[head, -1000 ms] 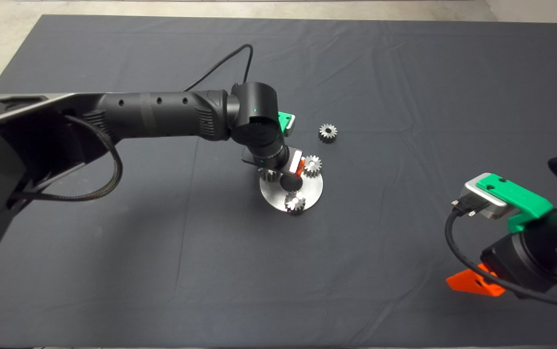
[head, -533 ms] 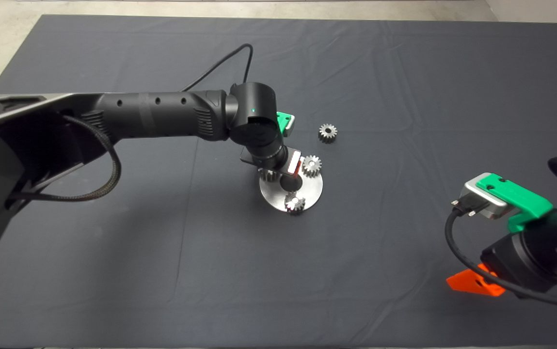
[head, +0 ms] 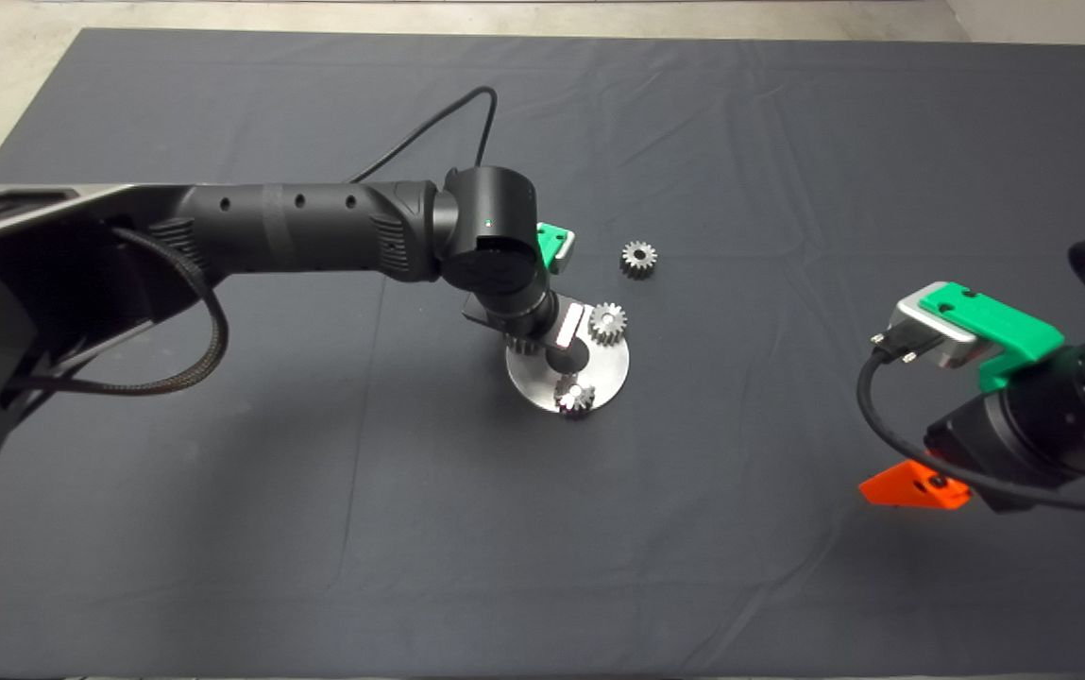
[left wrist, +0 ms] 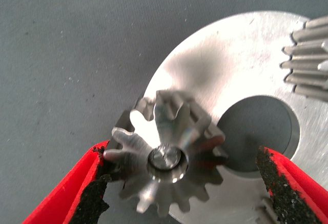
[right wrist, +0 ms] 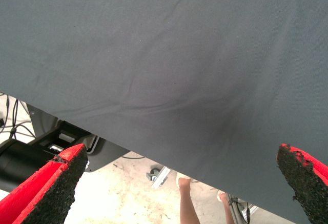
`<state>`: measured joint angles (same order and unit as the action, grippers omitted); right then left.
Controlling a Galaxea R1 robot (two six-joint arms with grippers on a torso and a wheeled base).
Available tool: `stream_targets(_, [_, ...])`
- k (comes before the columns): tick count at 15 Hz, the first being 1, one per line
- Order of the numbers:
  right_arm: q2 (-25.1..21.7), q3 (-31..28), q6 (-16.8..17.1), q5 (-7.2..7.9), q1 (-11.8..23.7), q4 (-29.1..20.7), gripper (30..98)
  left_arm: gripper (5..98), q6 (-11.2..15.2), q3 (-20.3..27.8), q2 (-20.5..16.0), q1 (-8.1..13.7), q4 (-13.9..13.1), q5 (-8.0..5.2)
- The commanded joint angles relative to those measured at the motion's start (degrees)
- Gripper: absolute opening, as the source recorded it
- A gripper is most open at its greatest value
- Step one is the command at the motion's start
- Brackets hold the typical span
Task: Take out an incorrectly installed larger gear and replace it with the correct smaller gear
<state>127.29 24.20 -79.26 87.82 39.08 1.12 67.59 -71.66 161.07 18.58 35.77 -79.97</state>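
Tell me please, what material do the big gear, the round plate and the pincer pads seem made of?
The larger gear: bright bare metal, likely steel, with shiny glints. The round plate: brushed metal, with fine circular marks. Left pincer pads: black, rough and crumbly, maybe rubber or foam.

The head camera hangs high above the tabletop and looks down at a slant on most of the dark mat (head: 315, 529). The left wrist camera sits close over the round metal plate (left wrist: 230, 70), which the head view also shows, small, at mid-mat (head: 610, 373). The right wrist camera looks across bare mat (right wrist: 164, 55) toward its edge, where floor and a person's legs (right wrist: 187, 203) show.
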Motion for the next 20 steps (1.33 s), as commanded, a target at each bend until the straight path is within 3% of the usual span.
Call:
stream_targets(1, [-0.15, 0.4, 0.78, 3.41, 1.88, -1.56, 97.7, 70.4, -1.32, 0.92, 0.11, 0.76, 0.0, -0.45])
stream_targets(17, [-0.5, -1.11, 0.16, 3.32, 1.97, -1.65, 97.7, 51.3, -1.42, 0.66, 0.17, 0.85, 0.09, -0.45])
stream_targets(19, [-0.02, 3.84, 2.22, 3.5, 1.92, -1.39, 97.7, 46.4, -1.41, 0.61, 0.34, 0.85, 0.09, -0.28])
stream_targets(20, [0.28, 8.71, 5.69, 3.5, 1.71, -1.3, 97.7, 46.4, -1.34, 0.39, 0.52, 0.85, 0.09, -0.19])
